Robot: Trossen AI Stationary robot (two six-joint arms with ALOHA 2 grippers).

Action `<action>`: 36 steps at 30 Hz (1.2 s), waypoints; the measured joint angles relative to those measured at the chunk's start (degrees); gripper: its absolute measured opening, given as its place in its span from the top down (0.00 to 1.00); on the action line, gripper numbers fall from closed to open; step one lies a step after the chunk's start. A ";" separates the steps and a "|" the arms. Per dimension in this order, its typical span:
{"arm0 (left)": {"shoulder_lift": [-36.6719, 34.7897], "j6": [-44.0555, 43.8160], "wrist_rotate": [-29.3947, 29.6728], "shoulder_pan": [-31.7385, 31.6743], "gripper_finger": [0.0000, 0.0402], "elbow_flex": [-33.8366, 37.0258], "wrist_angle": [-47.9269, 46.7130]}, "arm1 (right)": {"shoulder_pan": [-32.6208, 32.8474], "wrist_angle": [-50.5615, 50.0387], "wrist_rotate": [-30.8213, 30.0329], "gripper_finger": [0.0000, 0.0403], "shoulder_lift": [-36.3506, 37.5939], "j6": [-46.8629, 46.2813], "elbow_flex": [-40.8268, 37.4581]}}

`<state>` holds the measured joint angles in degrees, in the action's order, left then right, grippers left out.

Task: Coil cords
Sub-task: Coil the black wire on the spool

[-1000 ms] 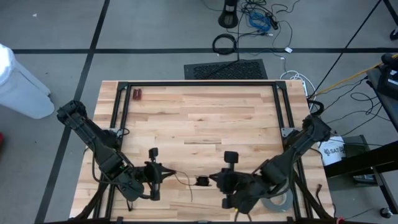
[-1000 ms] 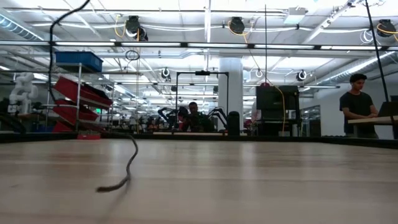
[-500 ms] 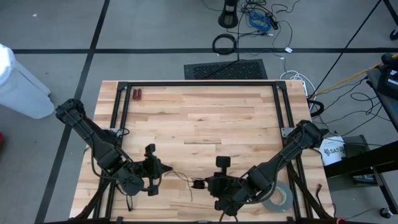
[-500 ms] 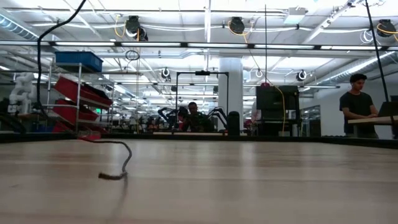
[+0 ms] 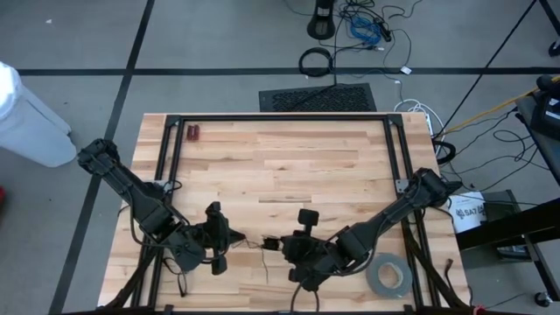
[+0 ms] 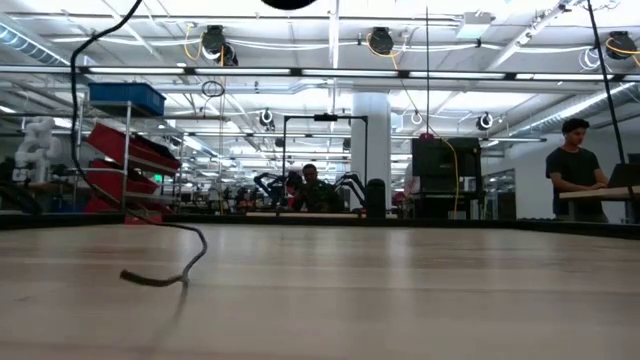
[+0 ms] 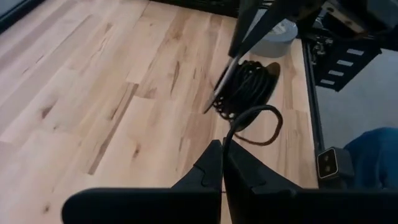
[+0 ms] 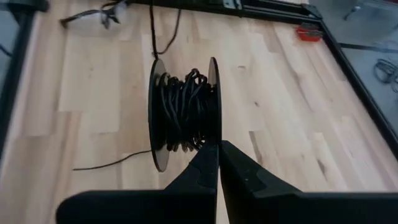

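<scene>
Item: cords (image 5: 272, 242), one thin black line, part wound into a small dark bundle near the front edge of the tabletop (image 5: 280, 166), between the two arms; the rest runs loose as wiry strands.

Right end effector (image 5: 282, 244): closed at the edge of the bundle, its fingers shut together just short of the windings in the right wrist view (image 8: 184, 115).

Left end effector (image 5: 229, 241): just beside the bundle, fingers drawn tight together on a loose strand that rises in a small loop above them (image 7: 252, 121).

Risks, as I judge them:
- The windings look loosely and unevenly stacked; if the right grip eases, turns could slide off and spring open.
- A hard pull by the left arm could drag the strand through its fingers or tug the bundle askew.
- The free tail lying on the wood (image 6: 160, 272) may snag or kink as it is drawn in.
- The two end effectors work very close; contact between them seems possible.

Surroundings: grey tape roll (image 5: 388, 277) near the right arm, at the front right corner; small red object (image 5: 192, 133) at the far left, well apart; black frame rails (image 5: 278, 116) along the edges. Nothing lies between the end effectors and the cord.
</scene>
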<state>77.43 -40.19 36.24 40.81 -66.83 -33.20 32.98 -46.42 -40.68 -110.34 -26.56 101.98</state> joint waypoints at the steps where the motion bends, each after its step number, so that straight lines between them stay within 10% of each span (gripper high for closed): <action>1: 0.00 -0.21 -0.17 -0.11 0.99 0.00 -0.15 | -0.16 -0.08 -0.49 1.00 -0.18 0.02 0.02; 22: -2.02 -20.93 -0.69 -4.30 0.99 -0.02 -7.34 | -4.92 -0.48 -3.15 1.00 -3.28 0.61 0.02; 36: 3.81 -13.80 7.11 -3.66 0.99 0.00 7.58 | -5.30 -0.83 -6.55 1.00 -3.28 1.94 0.02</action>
<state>81.24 -54.00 43.35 37.15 -66.83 -25.62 27.68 -47.25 -47.23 -113.62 -24.63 102.00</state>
